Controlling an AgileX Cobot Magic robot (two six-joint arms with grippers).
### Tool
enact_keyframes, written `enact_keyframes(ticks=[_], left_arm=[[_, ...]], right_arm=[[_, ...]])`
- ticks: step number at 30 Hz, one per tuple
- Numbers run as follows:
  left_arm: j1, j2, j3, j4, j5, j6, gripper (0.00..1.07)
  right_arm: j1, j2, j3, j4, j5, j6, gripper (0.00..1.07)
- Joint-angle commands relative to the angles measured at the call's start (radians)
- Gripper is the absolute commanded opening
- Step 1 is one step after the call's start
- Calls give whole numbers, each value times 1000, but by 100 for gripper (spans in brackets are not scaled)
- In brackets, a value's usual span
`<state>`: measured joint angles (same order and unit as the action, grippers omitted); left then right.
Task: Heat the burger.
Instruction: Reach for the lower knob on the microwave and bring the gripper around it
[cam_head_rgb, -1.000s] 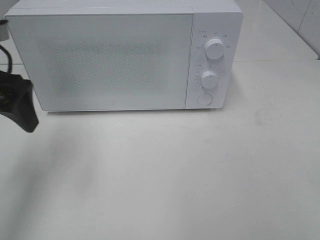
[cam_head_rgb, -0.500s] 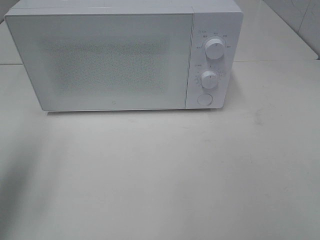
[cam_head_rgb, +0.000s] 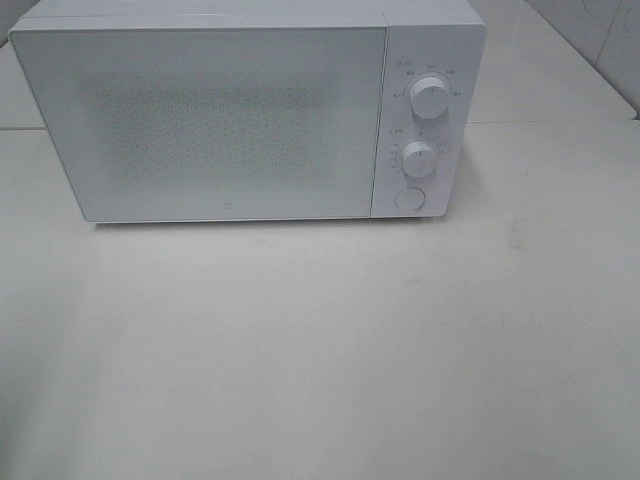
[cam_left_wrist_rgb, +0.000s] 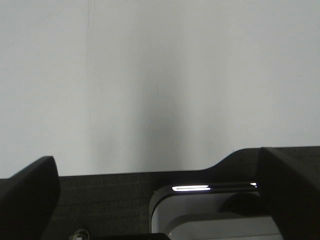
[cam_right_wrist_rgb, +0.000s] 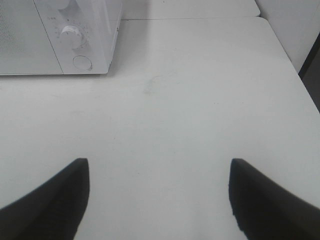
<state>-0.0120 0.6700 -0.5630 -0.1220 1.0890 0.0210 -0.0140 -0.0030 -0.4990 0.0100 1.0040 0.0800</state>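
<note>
While no arm shows in the high view, the microwave (cam_head_rgb: 230, 120) is seen standing toward the far edge of the desk (cam_head_rgb: 320, 350), its door (cam_head_rgb: 210, 125) shut flush. On the panel to the door's right, an upper knob (cam_head_rgb: 430, 97), a lower knob (cam_head_rgb: 419, 158) and a round button (cam_head_rgb: 409, 198) are stacked. The burger is not found anywhere on the desk. Whether it lies behind the frosted door cannot be told.

Left wrist view: the left gripper (cam_left_wrist_rgb: 156, 160) is held with its fingers spread wide and nothing between them. A plain white surface is faced. Below it, a dark ledge (cam_left_wrist_rgb: 110, 195) and a pale rounded part (cam_left_wrist_rgb: 210, 220) are glimpsed but not identified. No burger here.

Right wrist view: the right gripper (cam_right_wrist_rgb: 159, 165) is likewise spread and empty. It hovers over the desk in front of the microwave's panel corner, well apart from it. No burger.

Judgement: with the door closed and the burger unseen, the step is read as either opening up or setting the heat. If the door is to be opened, the round button is best pressed squarely with one fingertip. The fingers should be drawn together first so the lower knob just above is not nudged. If a knob is to be turned, it should be straddled evenly, gripped lightly and rotated about its own axis, so the microwave is not dragged. The right gripper is judged better placed for either.
</note>
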Motion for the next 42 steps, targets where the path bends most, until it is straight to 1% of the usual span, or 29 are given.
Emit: enact_keyframes(ticks=[1, 3, 5, 6, 8, 9, 10, 11, 12, 17, 23, 25, 42], left_arm=[[3, -73, 37, -1, -30, -9, 100], [3, -204, 47, 0, -19, -9, 100], [3, -229, 47, 3, -19, -8, 100], [3, -285, 47, 8, -19, -8, 100], [3, -315, 47, 10, -19, -8, 100], [3, -372, 47, 12, -19, -7, 100], [3, -372, 47, 12, -19, -7, 100], [3, -419, 47, 14, -18, 2, 100], [3, -419, 47, 14, -18, 2, 100], [3, -546, 47, 9, -18, 3, 100], [3, -629, 47, 2, -19, 3, 100], [3, -691, 47, 3, -19, 3, 100], [2, -692, 47, 9, -19, 3, 100]], right_arm=[[-3, -30, 1, 3, -7, -7, 75], [-3, -30, 1, 3, -7, -7, 75], [-3, -30, 1, 3, -7, -7, 75], [-3, -30, 1, 3, -7, -7, 75], [-3, -30, 1, 3, -7, -7, 75], [-3, -30, 1, 3, -7, -7, 75], [-3, -30, 1, 3, -7, -7, 75], [-3, -30, 1, 3, -7, -7, 75], [-3, -30, 1, 3, -7, -7, 75], [-3, -30, 1, 3, -7, -7, 75], [-3, -30, 1, 3, -7, -7, 75], [-3, -30, 1, 3, -7, -7, 75], [-3, -27, 1, 3, -7, -7, 75]])
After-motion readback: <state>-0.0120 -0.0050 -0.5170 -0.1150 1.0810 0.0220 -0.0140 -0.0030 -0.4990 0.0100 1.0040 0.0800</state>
